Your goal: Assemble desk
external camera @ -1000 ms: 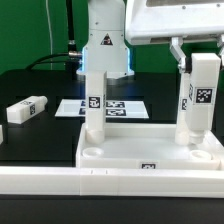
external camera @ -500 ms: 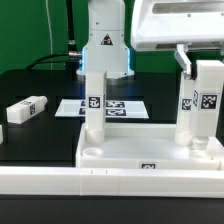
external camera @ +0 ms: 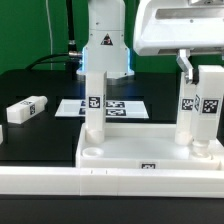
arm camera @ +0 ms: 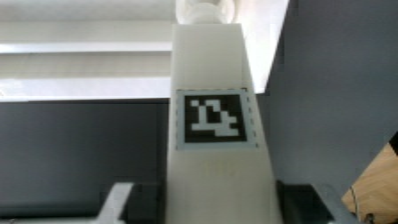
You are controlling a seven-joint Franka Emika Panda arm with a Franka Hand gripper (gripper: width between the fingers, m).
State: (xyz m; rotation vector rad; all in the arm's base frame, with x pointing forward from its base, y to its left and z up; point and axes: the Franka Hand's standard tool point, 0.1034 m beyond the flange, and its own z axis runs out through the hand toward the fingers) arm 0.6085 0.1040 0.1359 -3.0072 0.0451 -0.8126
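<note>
The white tray-like tabletop (external camera: 150, 152) lies rim up at the front. One white tagged leg (external camera: 92, 105) stands upright in its back corner socket on the exterior view's left. My gripper (external camera: 200, 72) comes from above and is shut on a second upright leg (external camera: 198, 110), whose foot hangs above the front corner socket on the exterior view's right. In the wrist view this leg (arm camera: 217, 118) fills the middle, and the dark fingers (arm camera: 134, 205) press on both sides of it. A third leg (external camera: 25, 108) lies loose on the black table at the exterior view's left.
The marker board (external camera: 112, 106) lies flat behind the tabletop. A long white rail (external camera: 90, 185) runs along the front edge. The robot base (external camera: 103, 45) stands at the back centre, well behind the standing leg.
My gripper has sunk a little and shifted toward the exterior view's right. The held leg has moved along with it.
</note>
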